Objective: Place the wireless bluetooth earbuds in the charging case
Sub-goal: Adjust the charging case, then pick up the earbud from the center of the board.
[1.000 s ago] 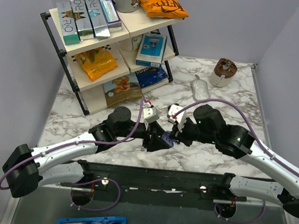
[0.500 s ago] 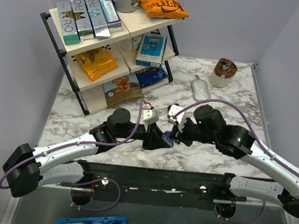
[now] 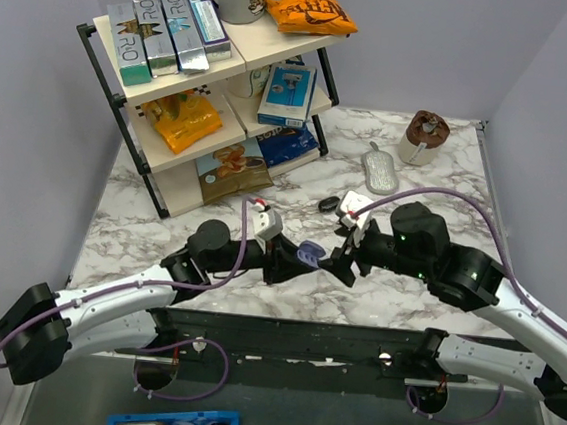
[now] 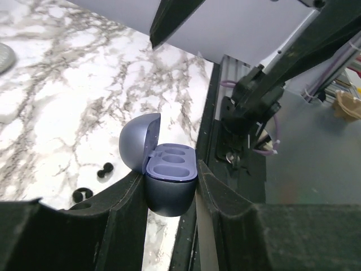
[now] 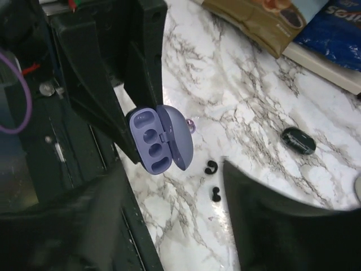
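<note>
The charging case is purple-blue with its lid swung open, and its sockets are empty. My left gripper is shut on the case body and holds it upright above the marble near the table's front edge. My right gripper is open, just right of the case and apart from it. On the marble under the case lie two small black pieces, also visible in the left wrist view. A small glossy purple piece peeks out behind the lid. I cannot tell which of these are the earbuds.
A black oval object lies on the marble behind the grippers. A grey oval pad and a brown cup sit at the back right. A stocked shelf rack fills the back left. The black mounting rail runs along the near edge.
My right gripper has opened and risen slightly, off the case. My left gripper has shut on the case and now carries it alone, shifted slightly left, with the lid open.
</note>
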Robot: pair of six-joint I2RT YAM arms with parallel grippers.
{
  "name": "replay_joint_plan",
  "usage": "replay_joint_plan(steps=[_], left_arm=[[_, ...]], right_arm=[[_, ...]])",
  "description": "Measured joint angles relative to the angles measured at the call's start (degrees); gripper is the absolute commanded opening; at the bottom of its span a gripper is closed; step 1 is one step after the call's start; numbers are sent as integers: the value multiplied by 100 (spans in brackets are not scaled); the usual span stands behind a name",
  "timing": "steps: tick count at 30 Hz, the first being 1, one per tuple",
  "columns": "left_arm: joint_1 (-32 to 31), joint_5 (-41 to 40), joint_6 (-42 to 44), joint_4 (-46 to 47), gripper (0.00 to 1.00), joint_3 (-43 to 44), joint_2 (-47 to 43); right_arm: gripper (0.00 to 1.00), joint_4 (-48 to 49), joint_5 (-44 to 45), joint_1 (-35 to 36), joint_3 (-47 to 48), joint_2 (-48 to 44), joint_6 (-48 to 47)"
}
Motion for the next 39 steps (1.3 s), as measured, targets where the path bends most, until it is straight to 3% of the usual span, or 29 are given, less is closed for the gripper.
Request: replay_joint_plan(steps=[4, 13, 16, 19, 22, 28, 39], left_arm=[[-2, -470, -61, 122, 0, -151, -234], [-87, -2605, -549, -129, 0, -1104, -1790], [-142, -3204, -671, -258, 0, -1451, -2337], [-192, -3744, -708, -431, 0, -1650, -2780], [-247, -4070, -704, -560, 0, -1665, -3014], [-437, -4411, -649, -721, 0, -1639, -3038], [-857, -4433, -481, -1519, 0, -1290, -3025]], right_arm=[[88, 350, 564, 0, -63, -229, 369], [67, 1266, 1832, -131, -1318, -391, 1799], [36, 1486, 1827, -341, -1661, -284, 2124], [25, 1816, 1665, -560, -1825, 94, 2369], [26, 2208, 1316, -702, -1991, 584, 2555], [41, 2898, 461, -763, -2033, 1812, 2669], [41, 3628, -219, -841, -2024, 3058, 2579]])
